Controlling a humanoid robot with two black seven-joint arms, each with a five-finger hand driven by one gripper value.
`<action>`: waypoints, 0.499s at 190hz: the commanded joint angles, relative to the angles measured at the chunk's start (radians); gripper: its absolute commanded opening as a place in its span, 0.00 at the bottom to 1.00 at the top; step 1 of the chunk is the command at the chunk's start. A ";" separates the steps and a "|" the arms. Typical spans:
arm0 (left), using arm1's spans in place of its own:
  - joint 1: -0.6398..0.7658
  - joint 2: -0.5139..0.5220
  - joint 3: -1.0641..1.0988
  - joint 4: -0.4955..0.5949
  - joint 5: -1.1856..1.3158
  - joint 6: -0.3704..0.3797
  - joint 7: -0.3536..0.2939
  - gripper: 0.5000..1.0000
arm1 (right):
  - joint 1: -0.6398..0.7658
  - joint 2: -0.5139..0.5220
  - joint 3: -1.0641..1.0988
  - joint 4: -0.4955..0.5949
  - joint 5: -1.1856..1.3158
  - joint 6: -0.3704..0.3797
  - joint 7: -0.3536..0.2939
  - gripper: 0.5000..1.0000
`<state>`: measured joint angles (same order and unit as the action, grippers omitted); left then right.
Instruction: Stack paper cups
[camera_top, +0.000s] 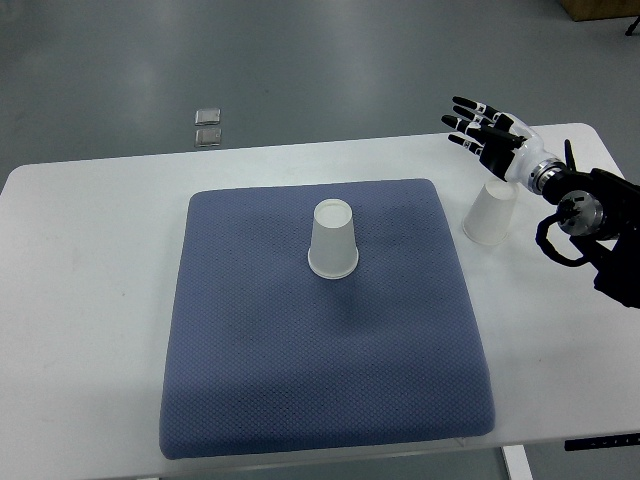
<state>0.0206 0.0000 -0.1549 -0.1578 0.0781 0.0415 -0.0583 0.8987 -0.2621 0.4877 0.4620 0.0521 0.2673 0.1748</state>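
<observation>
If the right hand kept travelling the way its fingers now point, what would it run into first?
Apparently nothing: the open right hand points up-left, past the white table's far edge towards grey floor. The white paper cup beside the blue mat lies behind it. Depth is uncertain.

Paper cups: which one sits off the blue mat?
The paper cup under the right hand, on the bare white table; the other cup stands mid-mat.

White paper cup (333, 239): inverted, upright, set mid-mat (250, 380). Second white cup (491, 214): inverted, tilted, placed on table (90, 300) beside mat's right edge.
</observation>
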 joint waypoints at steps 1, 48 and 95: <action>0.001 0.000 0.000 -0.003 0.000 -0.002 0.000 1.00 | 0.000 0.000 0.000 0.000 0.000 0.004 0.000 0.85; -0.001 0.000 0.000 0.001 0.000 0.000 0.000 1.00 | 0.002 -0.002 -0.001 0.001 0.000 0.015 0.000 0.85; -0.001 0.000 0.000 0.000 0.000 0.000 0.000 1.00 | 0.003 0.000 0.000 0.001 0.000 0.066 -0.002 0.85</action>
<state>0.0208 0.0000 -0.1549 -0.1578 0.0781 0.0415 -0.0583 0.9007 -0.2641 0.4877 0.4633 0.0521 0.3264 0.1748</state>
